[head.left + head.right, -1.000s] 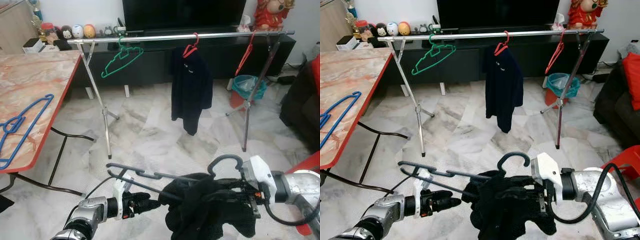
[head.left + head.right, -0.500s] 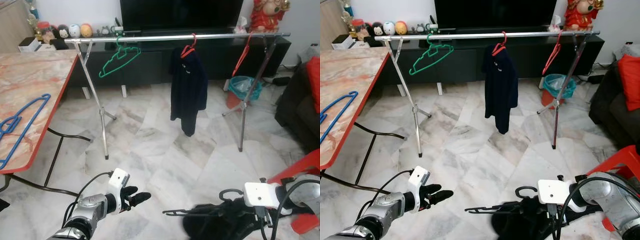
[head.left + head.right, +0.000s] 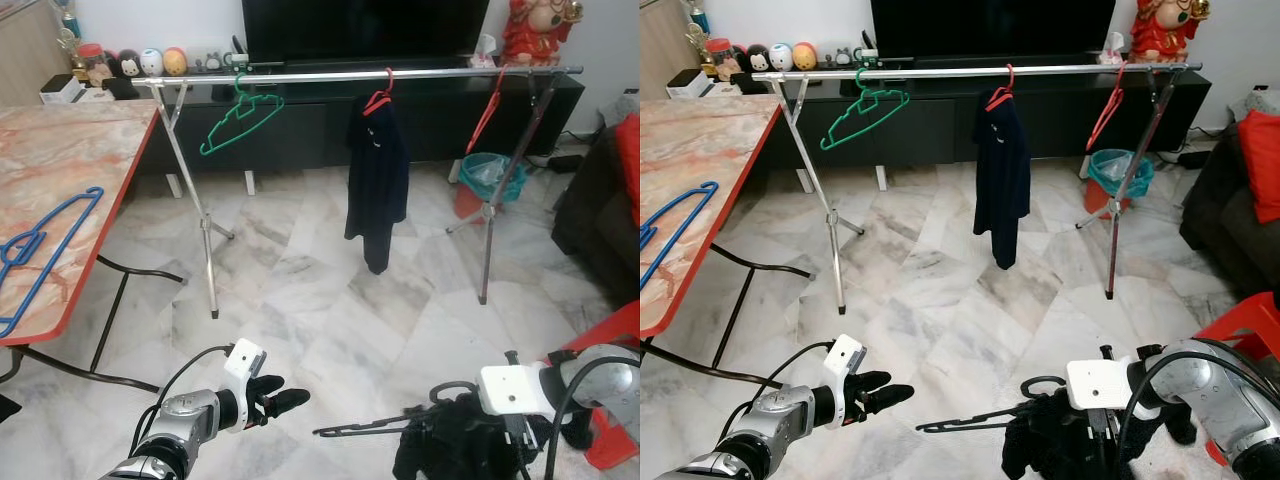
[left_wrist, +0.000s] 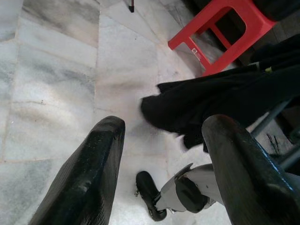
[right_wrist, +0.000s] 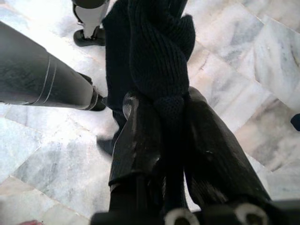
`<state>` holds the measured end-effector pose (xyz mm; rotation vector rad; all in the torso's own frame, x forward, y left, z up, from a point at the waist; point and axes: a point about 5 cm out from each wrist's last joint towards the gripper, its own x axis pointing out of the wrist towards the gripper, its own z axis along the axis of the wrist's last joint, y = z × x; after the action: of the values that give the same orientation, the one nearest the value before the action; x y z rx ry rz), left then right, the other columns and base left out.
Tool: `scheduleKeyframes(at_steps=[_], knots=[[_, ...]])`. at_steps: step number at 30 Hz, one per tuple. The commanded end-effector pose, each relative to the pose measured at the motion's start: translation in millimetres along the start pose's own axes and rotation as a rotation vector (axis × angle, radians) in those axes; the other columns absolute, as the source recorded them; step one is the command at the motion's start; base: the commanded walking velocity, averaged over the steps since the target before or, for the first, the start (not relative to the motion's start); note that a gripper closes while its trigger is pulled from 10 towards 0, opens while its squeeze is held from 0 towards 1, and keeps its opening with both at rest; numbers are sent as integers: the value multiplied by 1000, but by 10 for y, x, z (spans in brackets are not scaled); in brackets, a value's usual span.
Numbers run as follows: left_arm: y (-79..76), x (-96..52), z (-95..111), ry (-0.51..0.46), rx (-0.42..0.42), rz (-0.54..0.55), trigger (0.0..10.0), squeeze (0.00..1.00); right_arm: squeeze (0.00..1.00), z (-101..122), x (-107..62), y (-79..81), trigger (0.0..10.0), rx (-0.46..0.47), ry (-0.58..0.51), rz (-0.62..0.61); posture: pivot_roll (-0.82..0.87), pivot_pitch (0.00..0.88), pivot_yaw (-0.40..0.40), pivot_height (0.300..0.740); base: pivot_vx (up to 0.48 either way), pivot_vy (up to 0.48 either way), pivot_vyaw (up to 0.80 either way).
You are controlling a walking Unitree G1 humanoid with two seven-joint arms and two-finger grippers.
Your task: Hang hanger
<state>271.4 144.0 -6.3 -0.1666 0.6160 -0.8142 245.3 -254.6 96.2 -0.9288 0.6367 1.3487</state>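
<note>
A dark grey hanger (image 3: 360, 430) carrying a black knitted garment (image 3: 450, 452) hangs low over the floor at the front right. My right gripper (image 5: 164, 99) is shut on it, the fingers pinching the knit near the hook (image 3: 455, 388). Low at the front left, my left gripper (image 3: 282, 392) is open with nothing between its fingers (image 4: 103, 154). A silver clothes rail (image 3: 320, 75) runs across the back. On it hang a green hanger (image 3: 240, 120), a red hanger (image 3: 378, 100) with a dark garment (image 3: 375, 180), and a bare red hanger (image 3: 490, 105).
A marble-topped table (image 3: 70, 150) with blue hangers (image 3: 40, 250) stands on the left. Behind the rail is a black TV cabinet (image 3: 300, 130). A teal bin (image 3: 490, 172), a dark sofa (image 3: 600, 210) and a red stool (image 3: 615, 330) are on the right.
My left gripper has dropped lower. The right gripper has lowered the hanger and garment toward the floor, then shifted them slightly left.
</note>
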Motion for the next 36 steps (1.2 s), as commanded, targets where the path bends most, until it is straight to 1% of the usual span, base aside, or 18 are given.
scheduleKeyframes(at_steps=[1,6,8,9,10,12,16,17,19,22,23,26,31,36], knots=[[-14,4,-31,19,17,-7,10000,0,0,45,-93,-87,10000,-32,-10,-17,-83,0,-6,740,0,0,0],[-15,2,-96,52,40,22,10000,0,0,164,-136,-102,10000,-36,-89,14,-82,0,-7,740,0,0,0],[0,-4,-123,67,55,57,10000,0,0,212,-150,-118,10000,-45,-113,17,-82,0,-7,740,0,0,0],[14,-17,-187,110,79,96,10000,0,0,243,-169,-124,10000,-64,-114,31,-82,0,-7,740,0,0,0],[18,-22,-205,122,86,106,10000,0,0,250,-174,-125,10000,-69,-114,36,-82,0,-7,740,0,0,0],[-1,-34,-263,127,59,89,10000,0,0,278,-201,-146,10000,-79,-117,42,-85,0,-4,740,0,0,0],[-25,-41,-304,137,53,62,10000,0,0,299,-233,-159,10000,-86,-120,54,-87,0,-3,740,0,0,0],[-42,-40,-319,133,41,42,10000,0,0,335,-258,-189,10000,-93,-126,60,-89,0,-5,740,0,0,0],[-50,-37,-321,128,35,34,10000,0,0,351,-265,-203,10000,-99,-128,61,-88,0,-6,740,0,0,0],[-49,-33,-312,118,36,42,10000,0,0,386,-285,-238,10000,-109,-132,62,-85,0,-7,740,0,0,0],[-44,-24,-289,98,32,56,10000,0,0,424,-309,-283,10000,-119,-136,57,-86,0,-7,740,0,0,0],[-49,-6,-251,66,24,58,10000,0,0,474,-341,-332,10000,-134,-145,53,-86,0,-7,740,0,0,0],[-44,9,-192,16,5,69,10000,0,0,538,-406,-385,10000,-142,-175,50,-84,0,-9,740,0,0,0],[-46,4,-210,25,-8,61,10000,0,0,565,-493,-409,10000,-139,-193,47,-87,0,-9,740,0,0,0]])
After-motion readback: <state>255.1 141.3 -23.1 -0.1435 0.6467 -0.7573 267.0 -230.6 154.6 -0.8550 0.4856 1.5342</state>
